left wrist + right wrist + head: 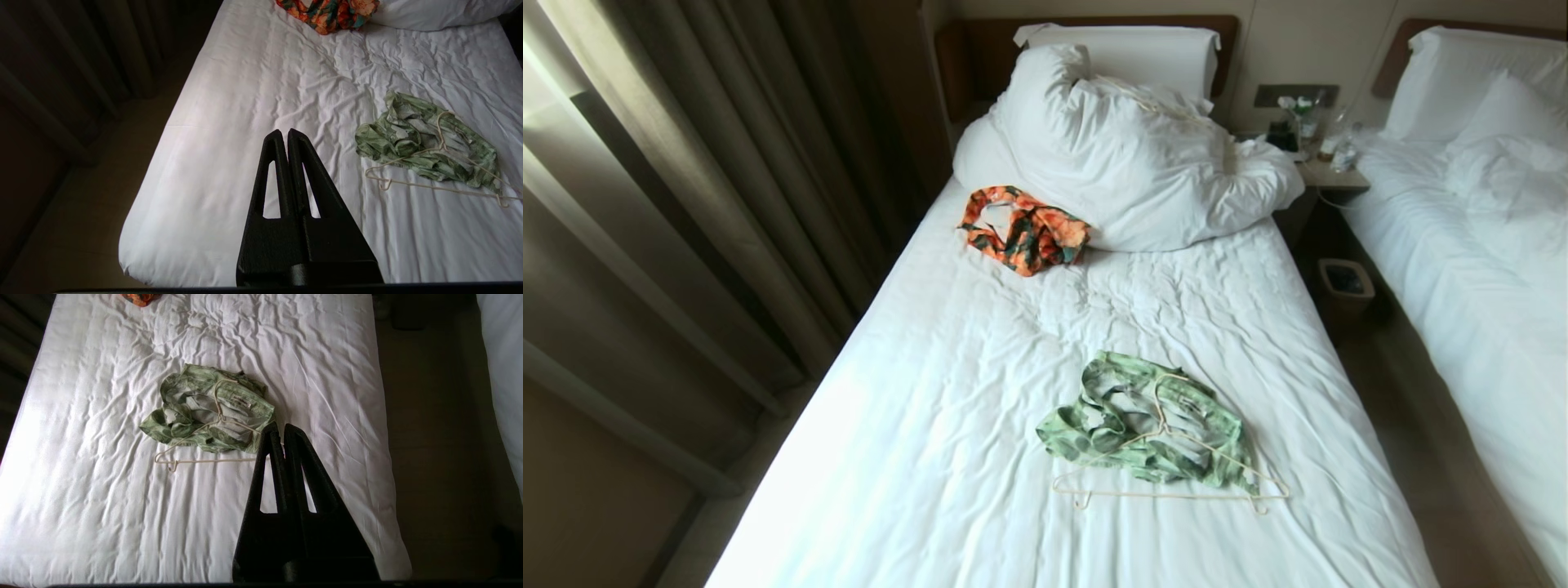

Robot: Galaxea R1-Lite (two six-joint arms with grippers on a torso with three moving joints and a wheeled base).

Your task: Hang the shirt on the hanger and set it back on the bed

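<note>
Both closed, empty hands, left hand (284, 132) and right hand (279, 426), hover; hanger (1176, 482) lying on crumpled shirt (1143, 420).

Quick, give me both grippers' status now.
Left gripper: shut, empty, above the bed.
Right gripper: shut, empty, above the bed near the shirt and hanger.

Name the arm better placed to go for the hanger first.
Right, probably. In its wrist view the shut right gripper hangs just beside the hanger lying on the crumpled shirt. The shut left gripper is over bare sheet of the bed, farther from both.
</note>
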